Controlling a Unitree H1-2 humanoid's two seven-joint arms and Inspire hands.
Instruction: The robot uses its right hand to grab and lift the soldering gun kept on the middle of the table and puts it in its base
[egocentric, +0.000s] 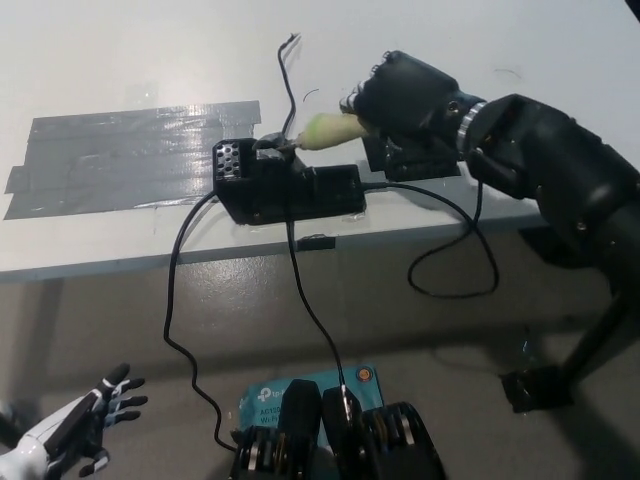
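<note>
**Soldering gun at its base: insertion under way**

- Right robot hand (408, 92): black, clenched round the handle of the soldering gun (325, 130), over the middle of the desk.
- Soldering gun: pale green grip showing, metal tip pointing left and meeting the top of the base (285, 185). Grab and lift judged done; full seating not confirmable, release outstanding.
- Base: black box near the desk's near edge, cables (185, 300) trailing off to the floor.
- Left robot hand (85, 418): white, idle at lower left, fingers spread, holding nothing.
- Desk (120, 50): white top; grey tape patch (125, 155) left of the base.
- Room: grey floor (120, 310) below; teal carton (270, 392) near the bottom.
</note>
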